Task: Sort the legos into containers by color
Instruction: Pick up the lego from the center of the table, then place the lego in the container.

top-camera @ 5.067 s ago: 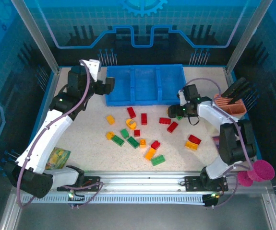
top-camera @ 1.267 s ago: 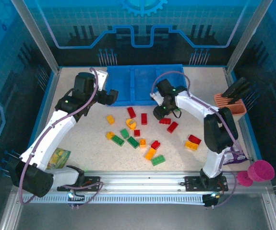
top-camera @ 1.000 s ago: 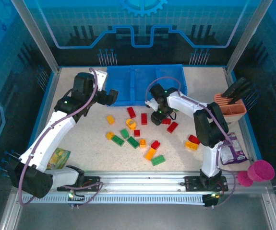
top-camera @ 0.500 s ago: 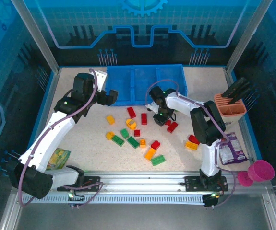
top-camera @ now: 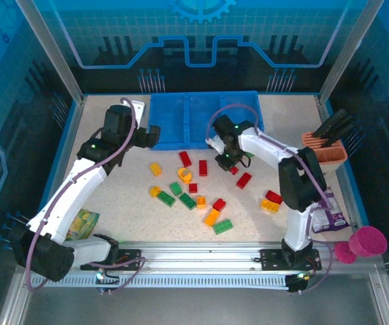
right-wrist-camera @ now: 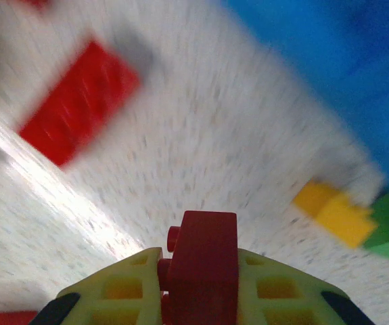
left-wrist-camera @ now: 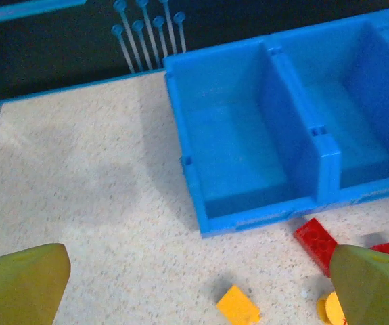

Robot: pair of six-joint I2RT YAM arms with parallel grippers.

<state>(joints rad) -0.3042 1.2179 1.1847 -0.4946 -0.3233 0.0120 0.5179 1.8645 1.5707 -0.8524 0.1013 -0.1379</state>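
My right gripper [right-wrist-camera: 203,274] is shut on a small red lego [right-wrist-camera: 203,254], held just above the table; from above, the right gripper [top-camera: 226,158] hangs in front of the blue tray [top-camera: 180,143] of containers. Beyond its fingertips lie a red brick [right-wrist-camera: 79,101] and a yellow brick [right-wrist-camera: 335,210]. My left gripper [left-wrist-camera: 197,291] is open and empty near the tray's left compartment [left-wrist-camera: 238,145], over an orange brick [left-wrist-camera: 238,306]. The left gripper [top-camera: 150,135] sits at the tray's left front corner. Several red, green and yellow legos [top-camera: 187,200] lie scattered mid-table.
A salmon holder with black tools [top-camera: 324,149] stands at the right edge. A pink cup [top-camera: 369,240] and a purple packet [top-camera: 326,218] lie near right; a snack packet [top-camera: 81,222] lies near left.
The right gripper has closed on a red brick from the cluster in front of the tray and moved slightly back toward the tray. The left arm has hardly moved.
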